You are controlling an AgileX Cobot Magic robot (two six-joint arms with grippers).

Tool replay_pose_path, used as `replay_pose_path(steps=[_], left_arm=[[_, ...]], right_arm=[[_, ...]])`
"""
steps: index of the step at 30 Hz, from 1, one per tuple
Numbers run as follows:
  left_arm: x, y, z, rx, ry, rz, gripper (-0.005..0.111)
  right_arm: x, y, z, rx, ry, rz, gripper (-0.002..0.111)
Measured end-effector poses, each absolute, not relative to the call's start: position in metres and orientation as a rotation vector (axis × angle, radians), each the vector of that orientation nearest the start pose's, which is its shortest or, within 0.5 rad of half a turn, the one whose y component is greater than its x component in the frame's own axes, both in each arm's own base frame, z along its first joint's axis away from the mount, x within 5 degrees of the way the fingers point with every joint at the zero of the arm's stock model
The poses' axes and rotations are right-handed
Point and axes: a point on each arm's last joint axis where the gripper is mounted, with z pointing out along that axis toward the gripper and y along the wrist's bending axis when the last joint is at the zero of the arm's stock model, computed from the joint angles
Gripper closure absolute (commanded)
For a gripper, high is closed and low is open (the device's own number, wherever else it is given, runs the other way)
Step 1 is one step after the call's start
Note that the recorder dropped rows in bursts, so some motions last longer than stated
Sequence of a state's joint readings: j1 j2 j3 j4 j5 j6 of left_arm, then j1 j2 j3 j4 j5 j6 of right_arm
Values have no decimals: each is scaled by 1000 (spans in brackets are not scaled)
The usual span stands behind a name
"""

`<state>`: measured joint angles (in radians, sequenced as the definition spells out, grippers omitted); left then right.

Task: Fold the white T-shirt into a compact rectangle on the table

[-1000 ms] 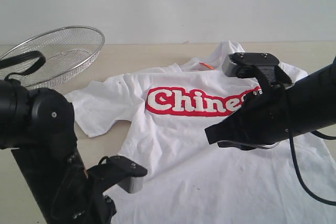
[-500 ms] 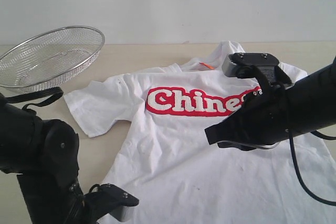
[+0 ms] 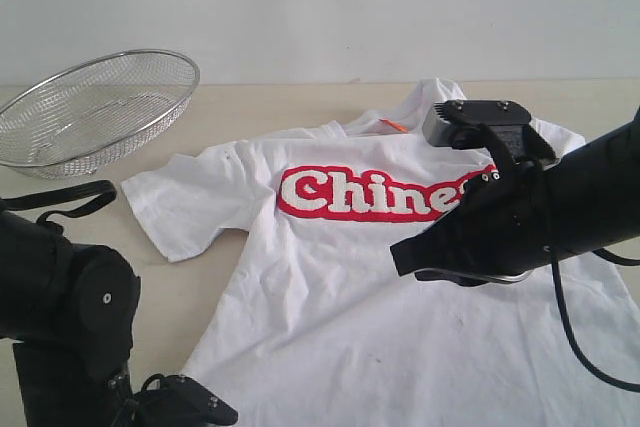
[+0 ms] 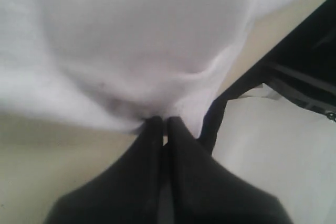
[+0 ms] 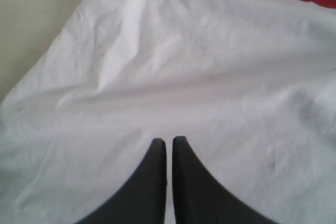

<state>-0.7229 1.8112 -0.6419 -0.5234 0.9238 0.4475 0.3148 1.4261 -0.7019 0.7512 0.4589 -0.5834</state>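
The white T-shirt lies spread face up on the table, red lettering across the chest and an orange neck tag at the collar. My left gripper is shut at the shirt's near left hem, and the cloth puckers into its tips. In the exterior view the left arm shows, low at the near left corner. My right gripper hovers shut well above the shirt's middle, below the lettering, holding nothing.
A round wire-mesh basket stands at the far left of the table. Bare tabletop runs along the shirt's left side. A black frame part crosses the corner of the left wrist view beside the hem.
The left arm has dropped and pulled back toward the near edge, its wrist sinking to the bottom of the exterior view. The right arm has not moved.
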Motion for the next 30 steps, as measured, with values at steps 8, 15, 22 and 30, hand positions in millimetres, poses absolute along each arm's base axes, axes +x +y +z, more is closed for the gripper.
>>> replay_pose_path(steps=[8, 15, 22, 30], left_arm=[[134, -160, 104, 1324, 3316, -396, 102], [136, -156, 117, 1310, 3268, -323, 102], [133, -169, 136, 1228, 3156, -603, 102], [140, -172, 119, 1192, 3150, -555, 102]], right_arm=[[239, 107, 204, -391, 2550, 551, 109], [239, 107, 204, -391, 2550, 551, 109], [239, 107, 204, -391, 2550, 551, 109], [239, 107, 204, -391, 2550, 551, 109]])
